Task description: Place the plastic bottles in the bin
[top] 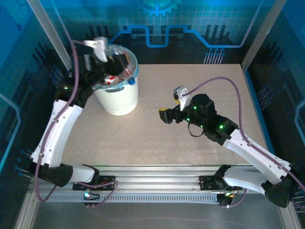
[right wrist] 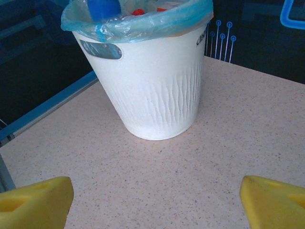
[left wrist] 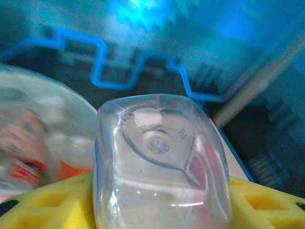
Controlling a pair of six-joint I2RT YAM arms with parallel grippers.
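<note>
A clear plastic bottle (left wrist: 162, 162) with a pink label fills the gap between my left gripper's (left wrist: 162, 202) yellow fingers (left wrist: 47, 205), its base toward the camera; the gripper is shut on it. This gripper (top: 114, 58) hangs over the bin (top: 116, 98), a white bucket with a light-blue liner. More bottles (top: 112, 78) with red labels lie inside, and a blue cap (right wrist: 102, 8) shows at the rim. My right gripper (top: 165, 114) hovers high over the table to the right of the bin (right wrist: 152, 90), open, with bare tabletop between its fingers (right wrist: 35, 200).
The speckled beige tabletop (top: 190, 157) spreads around the bin. Dark enclosure walls with blue patterns (top: 176, 36) stand behind, and metal frame posts (top: 259, 33) rise at the corners. The right arm's purple cable (top: 228, 83) loops above the table.
</note>
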